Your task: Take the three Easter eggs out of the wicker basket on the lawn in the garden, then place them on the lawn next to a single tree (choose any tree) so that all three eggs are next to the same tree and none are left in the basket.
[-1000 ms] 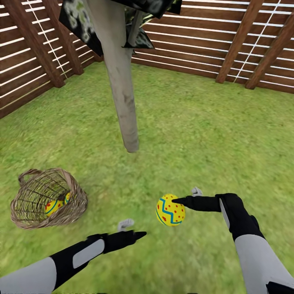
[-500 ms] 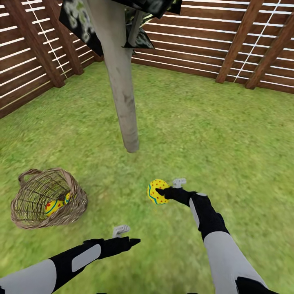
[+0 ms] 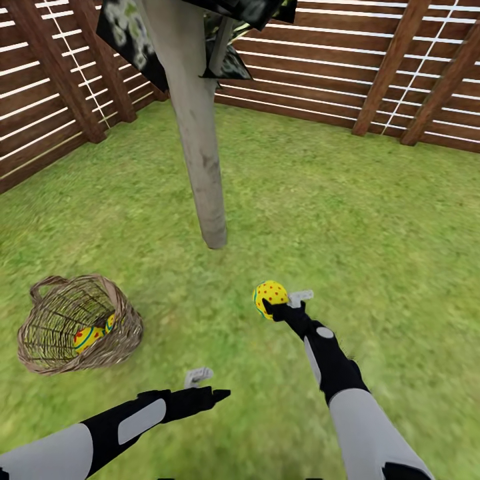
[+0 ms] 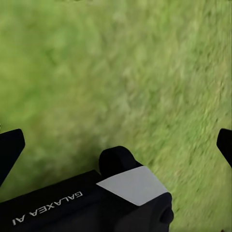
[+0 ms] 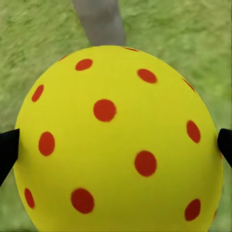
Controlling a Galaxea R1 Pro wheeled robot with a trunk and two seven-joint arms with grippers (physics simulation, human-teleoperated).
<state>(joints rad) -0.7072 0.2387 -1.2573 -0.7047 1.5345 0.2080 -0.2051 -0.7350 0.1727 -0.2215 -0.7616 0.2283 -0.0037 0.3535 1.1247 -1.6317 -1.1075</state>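
A yellow Easter egg (image 3: 269, 294) with red dots is held in my right gripper (image 3: 275, 305), which is shut on it low over the lawn (image 3: 347, 227), a short way in front of and to the right of the tree (image 3: 200, 167) trunk's base. In the right wrist view the egg (image 5: 116, 140) sits between the fingertips, with the grey trunk (image 5: 99, 21) beyond it. The wicker basket (image 3: 40, 320) lies tipped on the grass at the left, and two eggs (image 3: 87, 337) show through its weave. My left gripper (image 3: 215, 392) hovers open over bare grass (image 4: 121, 72), right of the basket.
A brown slatted wooden fence (image 3: 347, 73) closes the corner behind the tree, with slanted posts (image 3: 390, 67). Dark mottled leaves (image 3: 127, 30) hang by the trunk's top. Open grass stretches to the right of the trunk and between the basket and the tree.
My right arm has stretched forward, carrying the egg away from me towards the tree. The left arm has drawn back a little. The basket has not moved.
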